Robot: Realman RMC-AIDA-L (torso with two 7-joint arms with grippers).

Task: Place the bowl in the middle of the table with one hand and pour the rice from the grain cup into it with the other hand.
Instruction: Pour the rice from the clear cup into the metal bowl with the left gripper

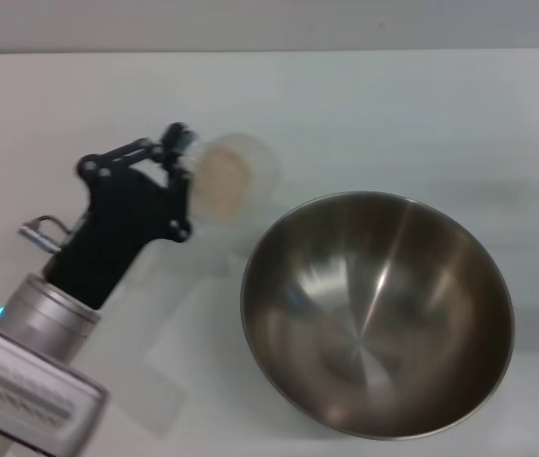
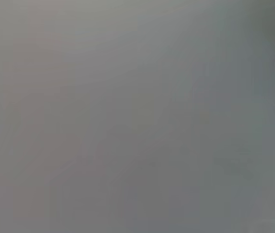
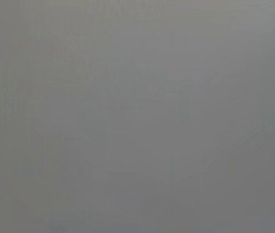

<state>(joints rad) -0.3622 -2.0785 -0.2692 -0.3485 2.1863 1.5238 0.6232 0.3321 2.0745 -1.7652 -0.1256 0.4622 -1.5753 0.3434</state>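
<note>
A: Head view first. Steel bowl on the white counter, toward the near edge and right of centre, upright, its mouth turned straight up. Inside bare, only reflections.

B: And the cup?

A: Cup left of the bowl and farther back, near the counter's middle, close to the bowl's far-left rim but apart from it. Tipped, mouth toward the camera. Beige rice heaped inside, none seen in the bowl.

B: Held?

A: Left gripper right at the cup's left side, black linkage reaching in from the near-left corner, silver wrist behind it. Jaws pressed against the cup's left side, seemingly clamped on it; exact contact blurred. Cup apparently lifted off the counter, though hard to say for sure.

B: Right arm?

A: Nowhere in the head view.

B: Left wrist view?

A: Flat grey haze, slightly darker in one corner. No object, no jaws to make out.

B: Right wrist view?

A: Same, an even grey field. Nothing recognisable, so no telling how the right jaws stand.
</note>
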